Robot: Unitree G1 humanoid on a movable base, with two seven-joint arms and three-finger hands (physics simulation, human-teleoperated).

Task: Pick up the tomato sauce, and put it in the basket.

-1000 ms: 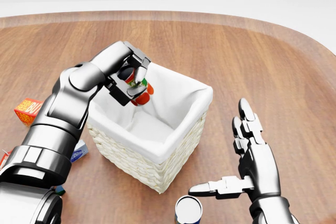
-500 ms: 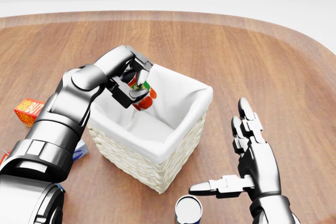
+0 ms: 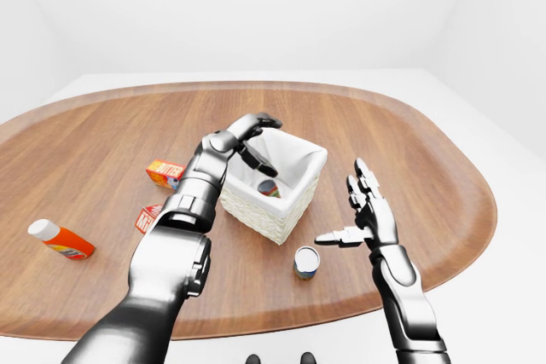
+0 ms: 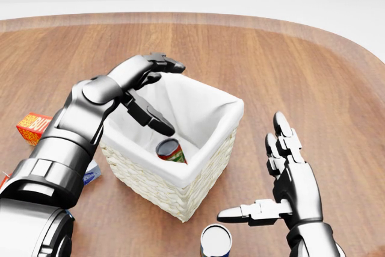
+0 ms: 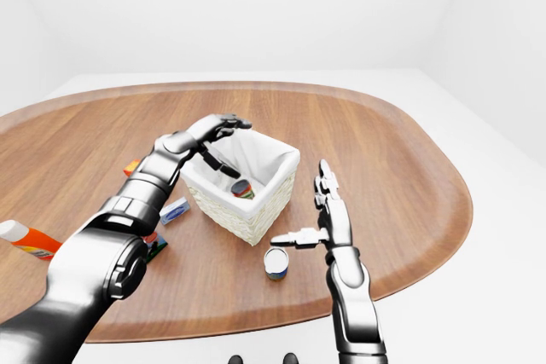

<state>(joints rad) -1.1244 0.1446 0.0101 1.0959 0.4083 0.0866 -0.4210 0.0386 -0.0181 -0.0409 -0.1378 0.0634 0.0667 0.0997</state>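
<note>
Resting inside the basket [image 4: 207,164], the tomato sauce [image 4: 170,150] looks delivered; left hand [image 4: 150,88] fingers spread above it, right hand [image 4: 283,182] fingers apart; only withdrawal remains.

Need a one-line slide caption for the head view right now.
Open left hand above the white-lined wicker basket, the red tomato sauce can lying inside.

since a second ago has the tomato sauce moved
Yes. The tomato sauce has dropped from the left hand, now open at the basket rim, and lies lower in the head view, inside the basket.
</note>
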